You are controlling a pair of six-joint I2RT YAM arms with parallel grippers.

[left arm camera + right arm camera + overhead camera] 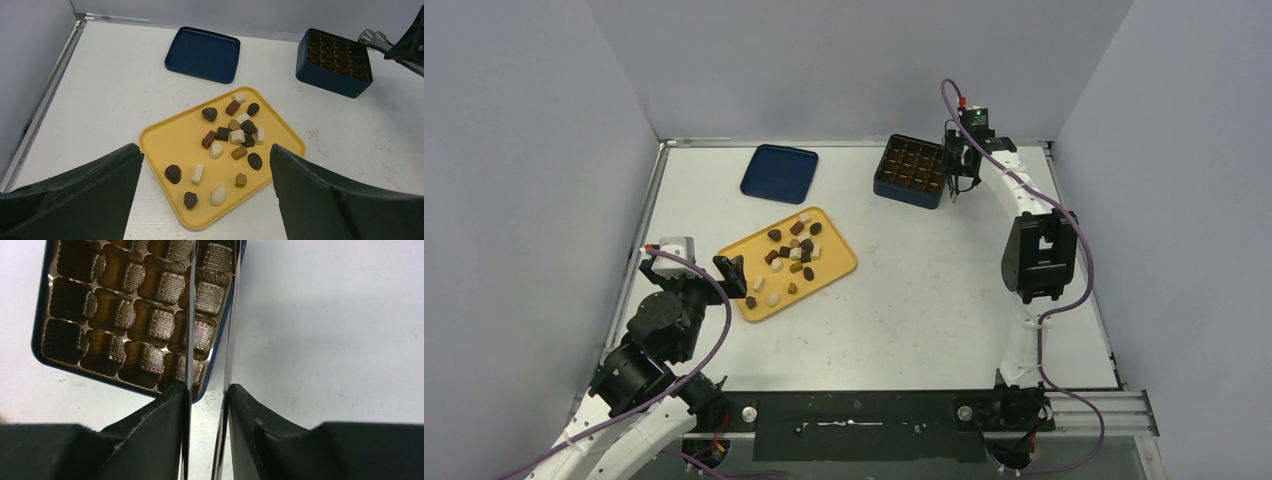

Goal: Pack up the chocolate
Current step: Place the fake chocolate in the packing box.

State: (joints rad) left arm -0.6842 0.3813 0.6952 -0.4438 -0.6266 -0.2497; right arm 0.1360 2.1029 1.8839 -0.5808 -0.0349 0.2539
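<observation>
Several chocolate pieces, dark brown, caramel and white, lie loose on the yellow tray; they also show in the left wrist view. My left gripper is open and empty, its jaws wide apart at the tray's near-left corner. The dark blue gridded box stands at the back; its cells look empty in the right wrist view. My right gripper is at the box's right edge, shut on thin metal tweezers. The tweezers' blades stand slightly apart with nothing seen between them.
The box's dark blue lid lies flat at the back, left of the box, and shows in the left wrist view. Grey walls close in the table on three sides. The right arm's elbow hangs over the right side.
</observation>
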